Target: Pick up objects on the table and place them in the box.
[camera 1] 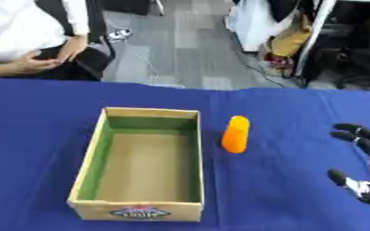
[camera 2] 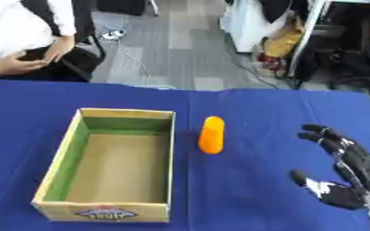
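An orange rounded cylinder [camera 1: 236, 134] stands upright on the blue tablecloth, just right of the cardboard box [camera 1: 93, 152]. The box is open at the top, has green inner walls and nothing inside. My right hand [camera 2: 348, 170] hovers at the right, well apart from the orange object, open with fingers spread toward it and the thumb lower down. My left hand shows in neither view.
The blue cloth [camera 2: 243, 189] covers the whole table. A seated person is beyond the far left edge, not touching anything on the table. Bags and cables lie on the floor beyond the far edge.
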